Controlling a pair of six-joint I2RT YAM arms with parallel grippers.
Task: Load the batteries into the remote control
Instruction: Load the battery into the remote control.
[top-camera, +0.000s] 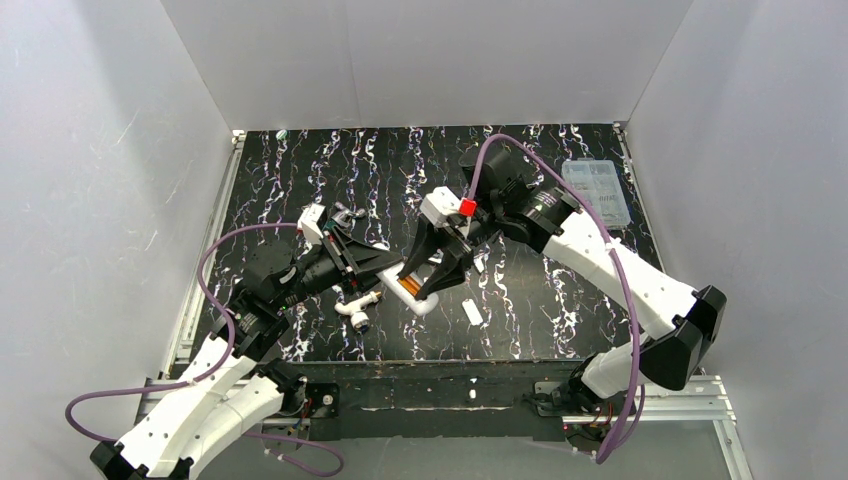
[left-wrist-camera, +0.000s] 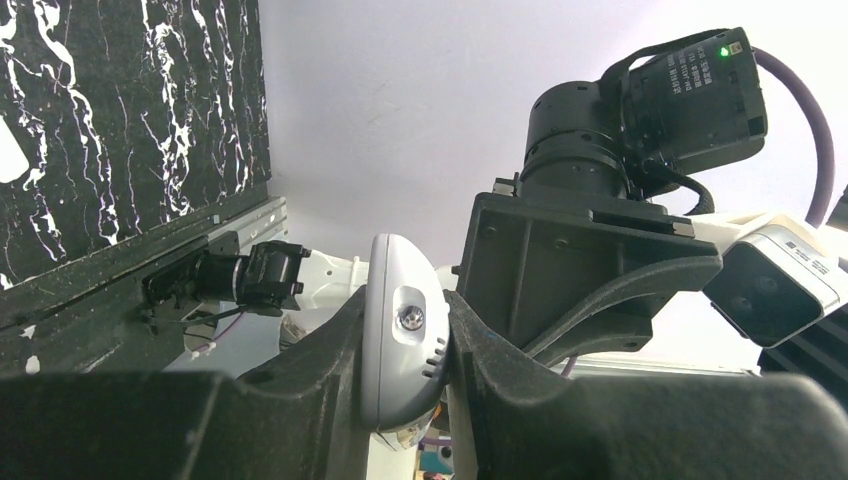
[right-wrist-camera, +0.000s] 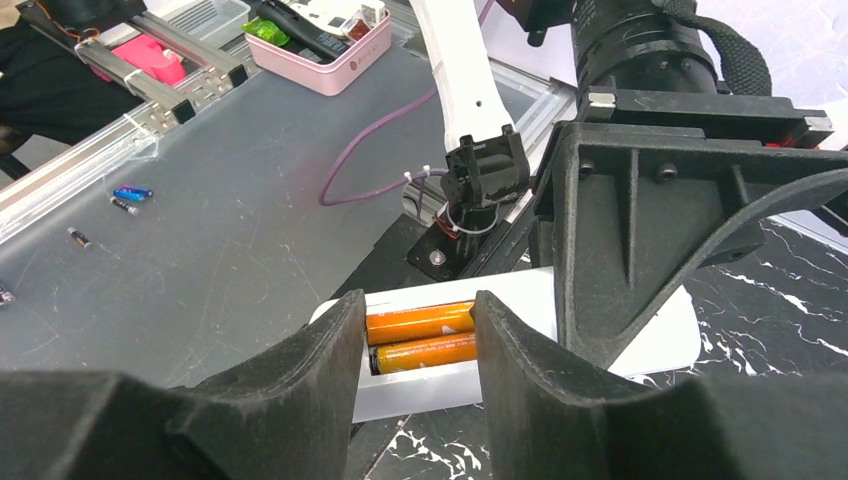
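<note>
Near the centre of the black marbled bench, a little toward 6 o'clock, we see the remote control, a slim white handset turned back-side up with its long axis running from about 10 to 4 o'clock. The left gripper reaches in from 8 o'clock and is closed on the remote control, one finger pressed against each long side near its 10 o'clock end. In the left wrist view the handset stands edge-on between these fingers, with a small screw showing on its end. We cannot tell whether the remote control rests on the bench or is held just above it. The batteries, two orange cells, lie side by side in the recess on the back of the remote control. The right gripper comes down from 2 o'clock and stands over this recess with its jaws apart and nothing gripped. The batteries show in the gap between its fingers, which stand at both ends of the cells. A white tube-shaped tool lies just beside the remote control at 8 o'clock. A small flat white cover piece lies near it at 4 o'clock. A clear plastic box sits well apart, toward 2 o'clock on the bench.
</note>
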